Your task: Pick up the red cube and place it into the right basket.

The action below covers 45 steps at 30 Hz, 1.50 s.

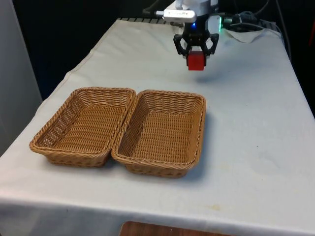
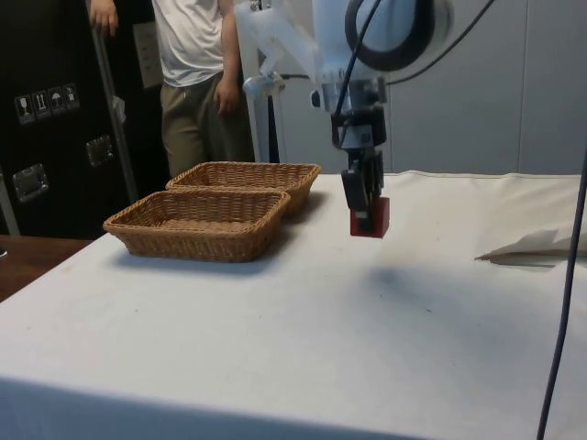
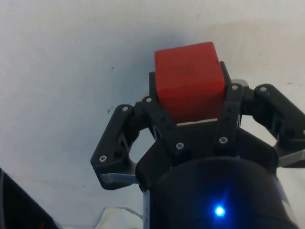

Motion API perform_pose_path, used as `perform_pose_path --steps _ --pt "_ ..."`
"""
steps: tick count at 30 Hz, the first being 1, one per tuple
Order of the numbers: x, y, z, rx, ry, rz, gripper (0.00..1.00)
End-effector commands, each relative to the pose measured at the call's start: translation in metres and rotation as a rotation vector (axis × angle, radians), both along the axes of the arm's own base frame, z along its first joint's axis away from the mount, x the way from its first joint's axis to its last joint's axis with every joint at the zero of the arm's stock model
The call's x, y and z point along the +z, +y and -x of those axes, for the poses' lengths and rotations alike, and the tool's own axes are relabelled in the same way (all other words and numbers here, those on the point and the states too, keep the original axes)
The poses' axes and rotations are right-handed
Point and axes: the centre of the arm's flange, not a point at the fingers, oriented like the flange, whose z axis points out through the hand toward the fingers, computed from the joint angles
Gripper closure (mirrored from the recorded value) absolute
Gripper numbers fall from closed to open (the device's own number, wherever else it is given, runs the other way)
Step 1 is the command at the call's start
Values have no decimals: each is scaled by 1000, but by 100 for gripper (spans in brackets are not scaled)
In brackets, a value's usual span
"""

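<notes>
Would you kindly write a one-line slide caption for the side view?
Gripper holds the red cube above the white cloth, apart from two wicker baskets.

Arm: one white arm, reaching down from above with the wrist pointing straight downward over the bench [image 1: 256, 123], at its far end in the front view.

Pincer [image 1: 196, 55]: black, two-fingered, hanging vertically; fingers [image 3: 162, 121] are pressing in on the red cube [image 3: 189, 81] from two opposite sides, with the cube protruding beyond the fingertips. In the side view the pincer [image 2: 367, 213] is hovering clear of the cloth, carrying the cube above the surface.
</notes>
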Motion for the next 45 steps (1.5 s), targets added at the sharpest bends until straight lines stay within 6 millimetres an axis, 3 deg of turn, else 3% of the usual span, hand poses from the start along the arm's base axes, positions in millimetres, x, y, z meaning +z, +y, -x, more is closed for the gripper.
perform_pose_path --steps 1,20,26,45 --pt "4 -2 0 -1 4 10 97" --pt "63 -19 -8 5 -34 -30 97" --pt "79 -34 -24 2 -43 -38 97" --pt "85 -75 -72 -1 -37 -2 97"
